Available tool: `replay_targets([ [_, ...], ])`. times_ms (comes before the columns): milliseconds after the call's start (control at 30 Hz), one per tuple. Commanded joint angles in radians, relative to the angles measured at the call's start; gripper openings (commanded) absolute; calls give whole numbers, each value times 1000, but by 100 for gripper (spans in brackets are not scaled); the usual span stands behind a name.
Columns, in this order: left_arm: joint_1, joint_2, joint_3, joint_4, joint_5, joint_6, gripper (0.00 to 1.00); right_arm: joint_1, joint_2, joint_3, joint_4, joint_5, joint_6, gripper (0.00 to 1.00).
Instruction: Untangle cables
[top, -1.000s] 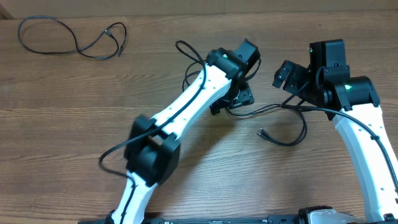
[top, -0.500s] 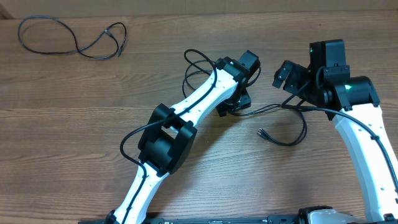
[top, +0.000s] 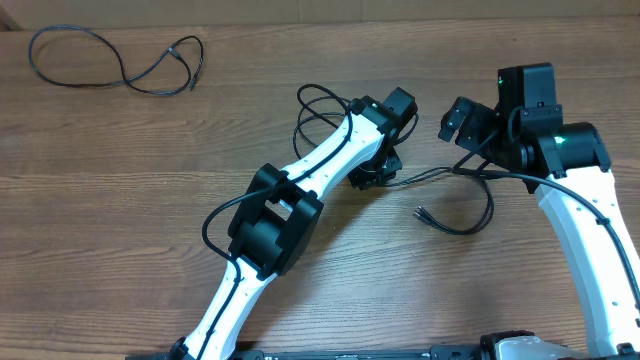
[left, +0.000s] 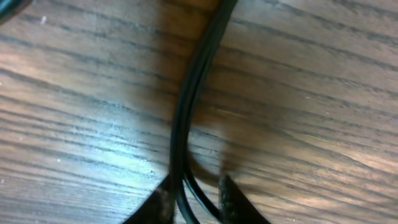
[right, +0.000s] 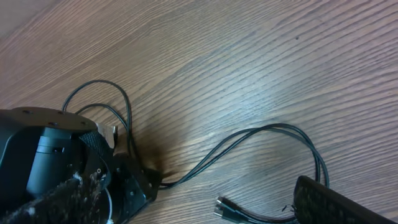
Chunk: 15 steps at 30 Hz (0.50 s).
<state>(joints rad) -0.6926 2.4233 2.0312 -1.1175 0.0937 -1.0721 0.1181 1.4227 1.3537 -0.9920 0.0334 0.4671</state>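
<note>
Wood table (top: 120, 200); left end effector (left: 194, 199) pinching cables (left: 185, 112); right end effector (top: 458, 120) spread wide.

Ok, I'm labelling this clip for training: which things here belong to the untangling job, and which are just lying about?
Job:
- tangled cables mid-table
- separate cable lying alone at the far left corner
- left end effector, fingers either side of two strands

Not the job:
- arms' own thicker wires
- wooden table

Cables (left: 181, 124) blurred, ends beyond frame
</note>
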Motion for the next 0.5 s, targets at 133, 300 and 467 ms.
replay_targets([
  [133, 22, 2, 26, -39, 0, -5, 13, -2, -2, 1, 2, 10, -3, 100],
  [300, 46, 0, 71, -80, 5, 20, 7, -2, -2, 1, 2, 10, -3, 100],
  [467, 52, 0, 99, -92, 11, 57, 4, -2, -2, 1, 2, 10, -3, 100],
])
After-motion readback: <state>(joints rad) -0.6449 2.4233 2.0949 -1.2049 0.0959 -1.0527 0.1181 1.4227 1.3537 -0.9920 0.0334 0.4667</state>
